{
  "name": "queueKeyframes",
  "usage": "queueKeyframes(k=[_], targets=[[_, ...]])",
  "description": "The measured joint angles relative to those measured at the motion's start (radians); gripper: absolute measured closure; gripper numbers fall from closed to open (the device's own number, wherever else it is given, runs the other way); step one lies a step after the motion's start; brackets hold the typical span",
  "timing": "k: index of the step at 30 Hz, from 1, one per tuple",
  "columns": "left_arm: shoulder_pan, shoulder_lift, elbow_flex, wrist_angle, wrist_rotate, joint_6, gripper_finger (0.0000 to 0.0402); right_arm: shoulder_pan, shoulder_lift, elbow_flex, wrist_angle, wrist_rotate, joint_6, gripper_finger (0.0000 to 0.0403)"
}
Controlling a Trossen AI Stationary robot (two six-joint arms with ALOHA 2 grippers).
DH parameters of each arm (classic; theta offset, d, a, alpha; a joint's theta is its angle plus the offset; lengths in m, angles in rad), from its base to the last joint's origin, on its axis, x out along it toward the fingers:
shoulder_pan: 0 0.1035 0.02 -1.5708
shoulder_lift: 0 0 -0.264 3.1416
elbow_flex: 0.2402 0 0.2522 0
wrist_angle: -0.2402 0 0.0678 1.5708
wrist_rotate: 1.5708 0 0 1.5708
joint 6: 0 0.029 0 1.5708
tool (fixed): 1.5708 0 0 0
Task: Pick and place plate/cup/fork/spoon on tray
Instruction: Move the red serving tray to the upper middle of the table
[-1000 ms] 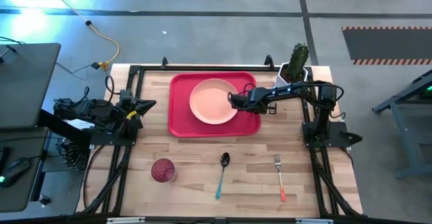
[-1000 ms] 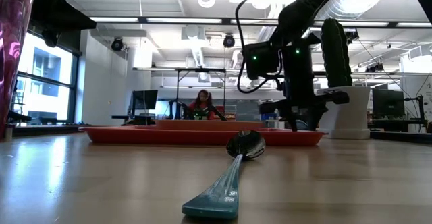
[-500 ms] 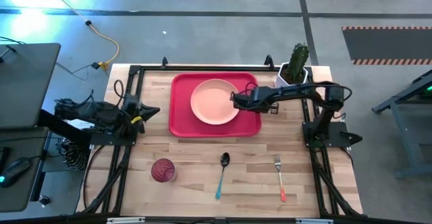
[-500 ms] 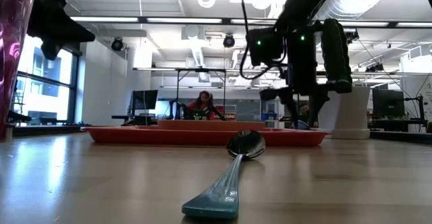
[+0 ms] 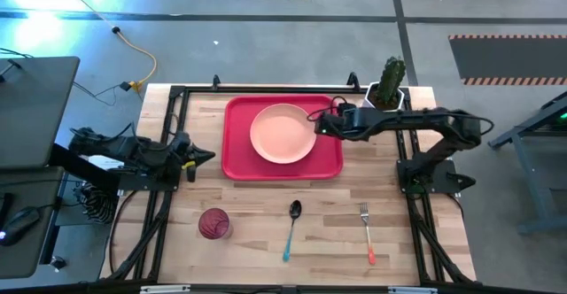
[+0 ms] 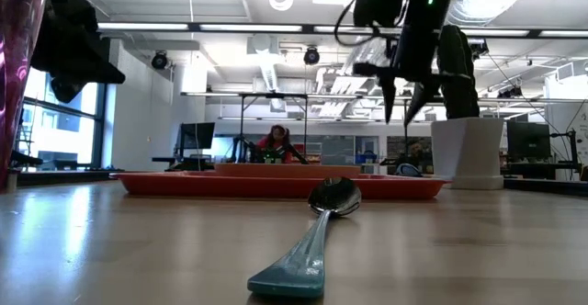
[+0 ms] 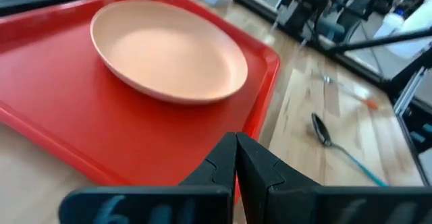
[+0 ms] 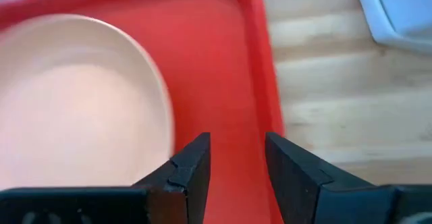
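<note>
The red tray point(image 5: 237, 157) carries the peach plate point(image 5: 283, 133), above whose right edge the right gripper point(image 5: 316, 123) hovers part-open and empty, the left gripper point(image 5: 209, 155) waits pinched together left of the tray, and cup point(image 5: 213, 224), spoon point(image 5: 292, 228) and fork point(image 5: 366, 233) lie on the wood nearer the front edge.

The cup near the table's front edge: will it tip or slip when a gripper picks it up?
The cup stands upright and looks small and translucent, so probably light plastic. Its ridged wall may slip in a loose grip. A sideways push could tip it.
</note>
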Motion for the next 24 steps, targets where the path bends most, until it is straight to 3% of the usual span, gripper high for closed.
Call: queueKeyframes(k=[12, 24], targets=[[0.103, 0.277, 0.096, 0.010, 0.115, 0.018, 0.0401, 0.011, -0.182, 0.002, 0.164, 0.029, -0.200, 0.0272], [0.343, 0.554, 0.303, 0.009, 0.466, 0.026, 0.0401, -0.037, -0.308, 0.002, 0.282, -0.008, -0.439, 0.0272]])
